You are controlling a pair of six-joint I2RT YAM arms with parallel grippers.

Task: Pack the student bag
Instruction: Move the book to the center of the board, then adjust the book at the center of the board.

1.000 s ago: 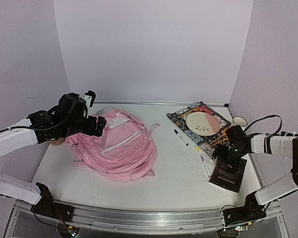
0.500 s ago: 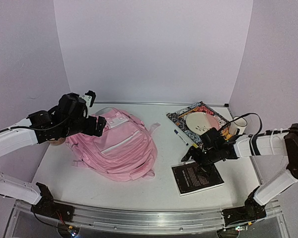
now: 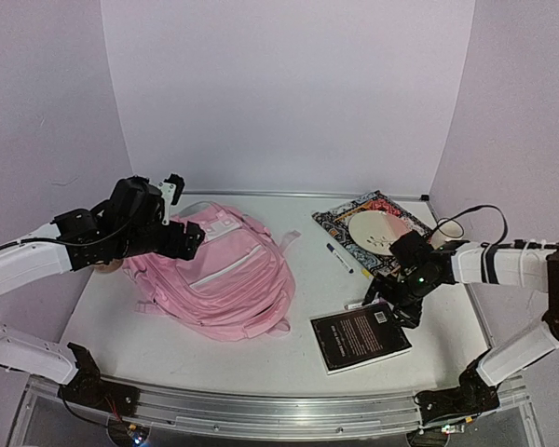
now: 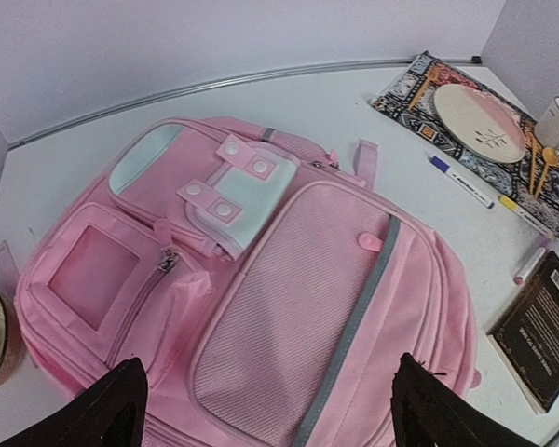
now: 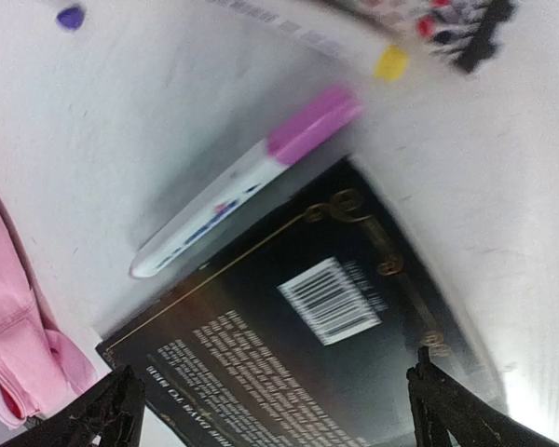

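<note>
Between student bag (image 3: 219, 275) and black book (image 3: 361, 335), white tabletop (image 3: 300, 312) strip to near edge.

The pink backpack (image 4: 289, 307) fills the space under the left gripper (image 4: 265, 410). A black book (image 5: 298, 363) and a purple-capped marker (image 5: 247, 200) lie beneath the right gripper (image 5: 279, 414). Bare table (image 3: 303, 275) opens to its left.

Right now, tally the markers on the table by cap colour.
Blue-capped marker: 1
Yellow-capped marker: 1
Pink-capped marker: 1
Total: 3
</note>
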